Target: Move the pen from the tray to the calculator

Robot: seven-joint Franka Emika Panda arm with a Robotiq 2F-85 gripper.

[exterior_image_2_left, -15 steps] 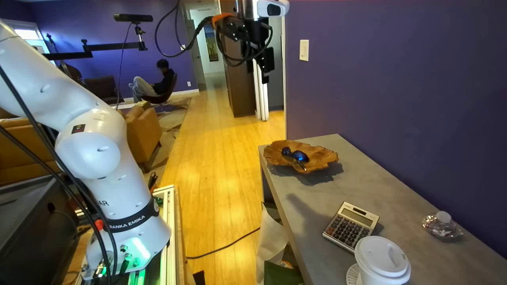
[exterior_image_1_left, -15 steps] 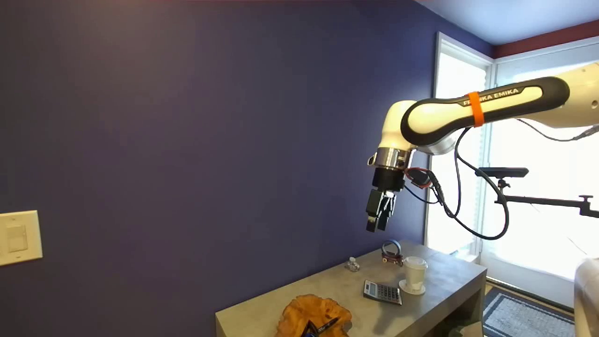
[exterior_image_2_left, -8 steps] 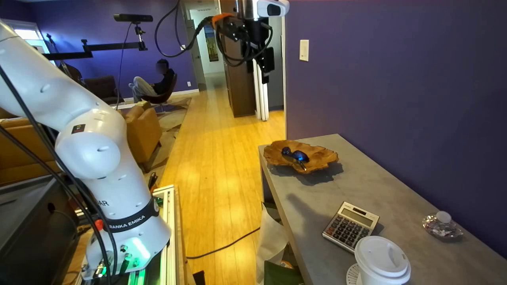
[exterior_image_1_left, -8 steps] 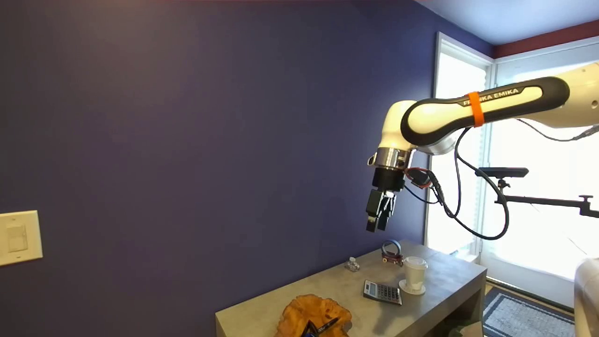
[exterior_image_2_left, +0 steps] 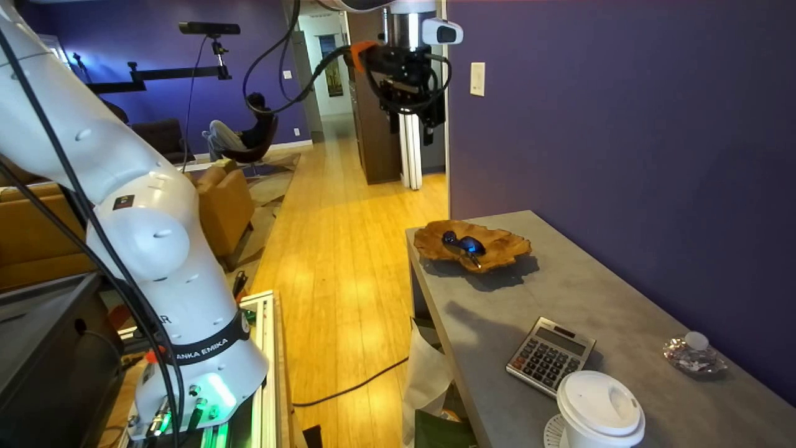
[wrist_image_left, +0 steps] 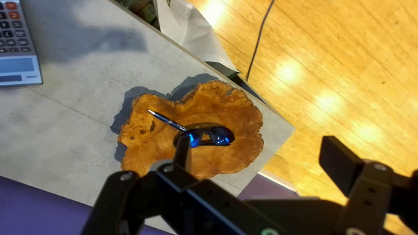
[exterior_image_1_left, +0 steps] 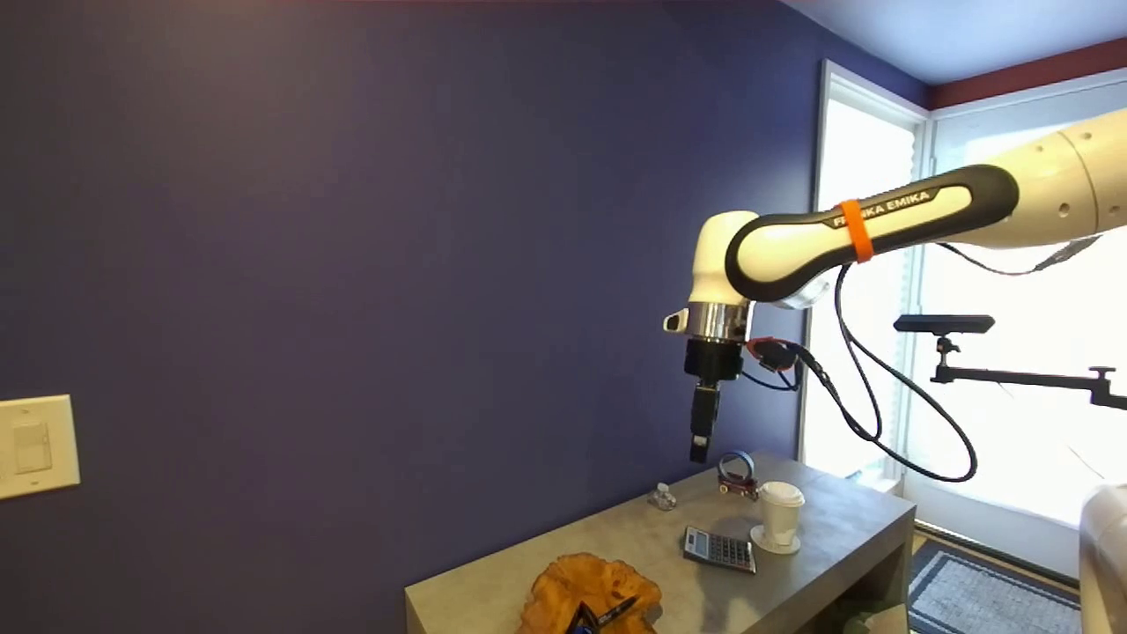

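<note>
Robot arm (exterior_image_1_left: 946,200) — wrist end lower than half a second ago in both exterior views. Gripper (exterior_image_2_left: 411,129) — lowered and turned; fingers (exterior_image_1_left: 699,454) now overlapping in an exterior view. Cable (exterior_image_1_left: 951,479), loop hanging lower.

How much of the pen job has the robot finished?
Done: nothing I can see yet, because the pen lies in the wooden tray with the sunglasses.
In hand: nothing; the gripper is open and empty, up above the desk.
Left: all of it: grasp the pen, lift it and bring it to the calculator.
</note>
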